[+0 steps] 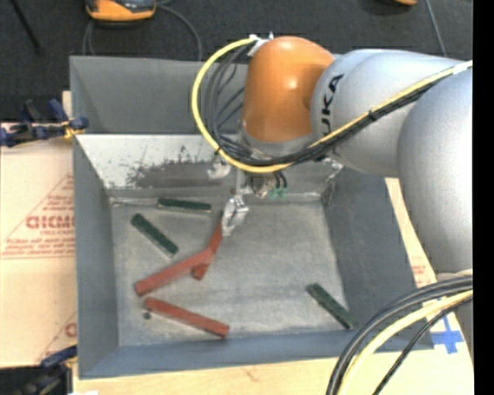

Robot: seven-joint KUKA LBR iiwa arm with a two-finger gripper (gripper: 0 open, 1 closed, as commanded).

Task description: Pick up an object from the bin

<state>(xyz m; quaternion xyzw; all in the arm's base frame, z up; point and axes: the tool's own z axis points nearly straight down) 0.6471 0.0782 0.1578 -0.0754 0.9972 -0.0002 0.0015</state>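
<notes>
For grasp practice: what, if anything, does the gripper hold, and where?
Cannot be told: the gripper meets the upper end of a short red stick.

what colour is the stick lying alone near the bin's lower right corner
Dark green. The stick shows best in the camera view, lying diagonally.

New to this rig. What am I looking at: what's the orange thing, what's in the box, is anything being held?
One camera looks down into a grey metal bin. The big grey shape from the right is a robot arm; the orange dome is its wrist cover. Below that is its gripper, right at the upper end of a short red stick. Whether it grips that stick, I cannot tell. The stick's lower end meets a longer red stick. A third red stick lies nearer the front. Three green sticks lie apart: one at the back, one on the left, one at the right front.
</notes>
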